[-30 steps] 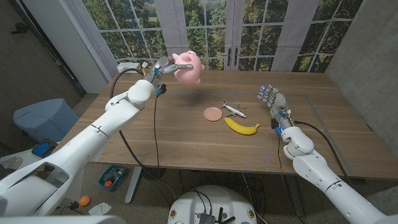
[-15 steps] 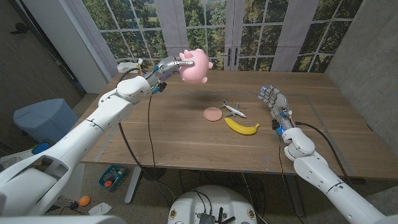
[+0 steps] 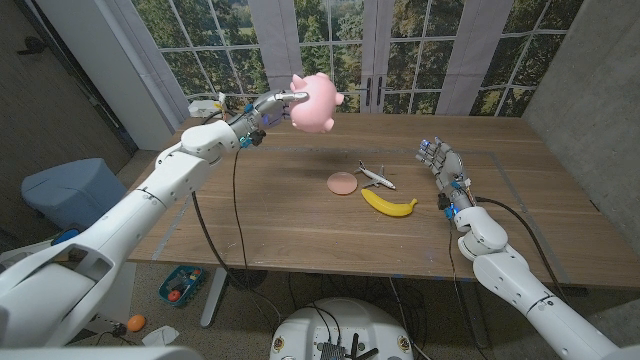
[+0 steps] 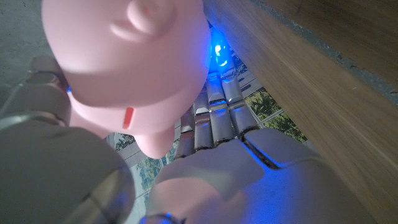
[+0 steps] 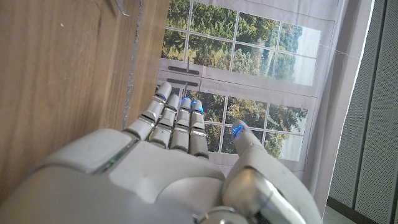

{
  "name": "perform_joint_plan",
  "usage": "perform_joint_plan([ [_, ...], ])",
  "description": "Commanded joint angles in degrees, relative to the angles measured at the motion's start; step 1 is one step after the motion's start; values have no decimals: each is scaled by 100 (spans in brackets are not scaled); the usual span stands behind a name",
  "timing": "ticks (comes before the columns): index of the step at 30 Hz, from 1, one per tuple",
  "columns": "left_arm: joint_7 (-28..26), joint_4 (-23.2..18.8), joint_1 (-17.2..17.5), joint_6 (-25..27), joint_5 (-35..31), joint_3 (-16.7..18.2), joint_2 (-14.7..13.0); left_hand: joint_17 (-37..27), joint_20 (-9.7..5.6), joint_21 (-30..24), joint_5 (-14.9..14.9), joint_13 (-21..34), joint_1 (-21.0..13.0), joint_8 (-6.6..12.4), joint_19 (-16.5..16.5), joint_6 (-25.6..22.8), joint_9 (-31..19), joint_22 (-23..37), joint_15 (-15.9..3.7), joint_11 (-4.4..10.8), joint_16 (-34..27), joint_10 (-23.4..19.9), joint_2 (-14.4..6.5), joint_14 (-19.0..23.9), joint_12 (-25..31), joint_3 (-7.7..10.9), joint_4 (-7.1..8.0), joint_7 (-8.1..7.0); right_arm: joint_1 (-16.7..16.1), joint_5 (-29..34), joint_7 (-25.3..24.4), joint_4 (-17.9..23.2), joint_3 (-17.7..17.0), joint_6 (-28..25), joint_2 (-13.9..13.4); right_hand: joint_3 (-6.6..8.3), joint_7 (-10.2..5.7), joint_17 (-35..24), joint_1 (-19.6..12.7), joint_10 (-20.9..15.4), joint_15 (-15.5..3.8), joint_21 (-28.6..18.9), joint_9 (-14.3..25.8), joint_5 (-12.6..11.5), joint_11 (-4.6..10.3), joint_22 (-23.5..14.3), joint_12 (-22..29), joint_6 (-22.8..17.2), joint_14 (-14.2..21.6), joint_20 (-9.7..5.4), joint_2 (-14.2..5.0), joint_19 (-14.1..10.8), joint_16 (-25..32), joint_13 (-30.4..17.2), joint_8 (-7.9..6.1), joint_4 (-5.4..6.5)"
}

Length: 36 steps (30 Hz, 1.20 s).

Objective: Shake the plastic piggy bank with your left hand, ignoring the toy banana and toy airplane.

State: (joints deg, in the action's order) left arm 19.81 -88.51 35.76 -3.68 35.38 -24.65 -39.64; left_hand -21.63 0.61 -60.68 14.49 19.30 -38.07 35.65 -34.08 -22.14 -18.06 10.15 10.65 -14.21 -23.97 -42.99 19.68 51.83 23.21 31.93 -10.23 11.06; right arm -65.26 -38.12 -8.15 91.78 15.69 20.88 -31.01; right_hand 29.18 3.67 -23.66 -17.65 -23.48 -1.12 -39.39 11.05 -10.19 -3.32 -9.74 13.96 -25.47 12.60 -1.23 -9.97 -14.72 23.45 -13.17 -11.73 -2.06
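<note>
since your left hand (image 3: 272, 106) already grips the plastic piggy bank (image 3: 314, 104) and holds it in the air above the far left part of the table (image 3: 270, 225), keep the fingers clamped and make the shakes short, so the smooth body doesn't slip out. your right hand (image 3: 441, 160) waits by the table's right side with fingers apart, holding nothing. count one piggy bank, one toy banana (image 3: 388, 205), one toy airplane (image 3: 374, 176) and one small pink disc (image 3: 342, 183), all three lying near each other mid-table.
</note>
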Motion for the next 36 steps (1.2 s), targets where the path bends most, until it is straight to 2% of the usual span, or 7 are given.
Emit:
perform_joint_plan([
  [1,-967,-665,105,624,-684,-125,-375,-1156,-600,-51,930,2124,-2534,783,400,-2152,-66,-1,-2397,2404,-7,-2462,-2536,1836,21,239,16,-1022,-47,2,-14,32,-12,19,-7,5,0,4,25,-30,21,16,21,-33,-13,-28,-19,-53,28,9,-24,-59,-26,-18,15,-37],
  [9,-2052,-1366,186,1442,-1707,-306,-611,-1154,-597,-60,926,2130,-2531,777,403,-2145,-59,-2,-2396,2383,19,-2455,-2544,1831,-3,244,21,-1014,-56,5,-21,44,-14,18,-6,5,-3,5,25,-25,20,26,21,-34,-7,-29,-23,-55,22,13,-25,-61,-31,-19,14,-37],
  [15,-3105,-2062,238,2667,-2763,-555,-632,-1161,-600,-65,923,2145,-2531,777,404,-2131,-67,-3,-2397,2390,29,-2441,-2548,1832,-17,246,20,-1011,-45,-5,-7,32,-10,15,0,6,0,6,24,-13,21,38,21,-34,-7,-29,-29,-52,24,15,-24,-61,-33,-19,16,-39],
  [20,-3953,-2409,289,3665,-3562,-770,-387,-1162,-602,-71,918,2143,-2526,781,402,-2132,-72,-4,-2397,2397,41,-2459,-2552,1835,-27,246,23,-1024,-40,-8,-1,24,-10,18,2,6,-2,6,25,-27,24,45,21,-34,-21,-29,-24,-54,26,17,-25,-63,-34,-19,16,-39],
  [24,-4614,-2451,374,4137,-4046,-863,-70,-1166,-610,-75,916,2138,-2521,784,396,-2140,-72,-5,-2398,2422,48,-2478,-2550,1841,-36,246,22,-1040,-43,-16,5,24,-13,17,0,5,0,6,25,-24,21,50,21,-34,-15,-29,-26,-56,27,19,-24,-65,-35,-19,15,-39],
  [32,-5459,-2307,544,4338,-4503,-820,444,-1180,-624,-90,914,2148,-2511,782,370,-2147,-62,-7,-2398,2453,56,-2504,-2538,1866,-48,245,20,-1079,-56,-25,17,24,-20,34,-1,6,-1,7,24,-27,28,58,21,-34,-15,-30,-25,-54,25,18,-25,-68,-38,-19,16,-40],
  [36,-5673,-2256,587,4363,-4641,-802,593,-1168,-627,-95,913,2143,-2502,780,360,-2157,-52,-8,-2398,2463,71,-2514,-2538,1869,-57,243,25,-1081,-62,-23,28,24,-22,49,-4,6,1,7,23,-26,23,63,21,-34,-20,-30,-27,-53,25,19,-25,-69,-39,-20,16,-41],
])
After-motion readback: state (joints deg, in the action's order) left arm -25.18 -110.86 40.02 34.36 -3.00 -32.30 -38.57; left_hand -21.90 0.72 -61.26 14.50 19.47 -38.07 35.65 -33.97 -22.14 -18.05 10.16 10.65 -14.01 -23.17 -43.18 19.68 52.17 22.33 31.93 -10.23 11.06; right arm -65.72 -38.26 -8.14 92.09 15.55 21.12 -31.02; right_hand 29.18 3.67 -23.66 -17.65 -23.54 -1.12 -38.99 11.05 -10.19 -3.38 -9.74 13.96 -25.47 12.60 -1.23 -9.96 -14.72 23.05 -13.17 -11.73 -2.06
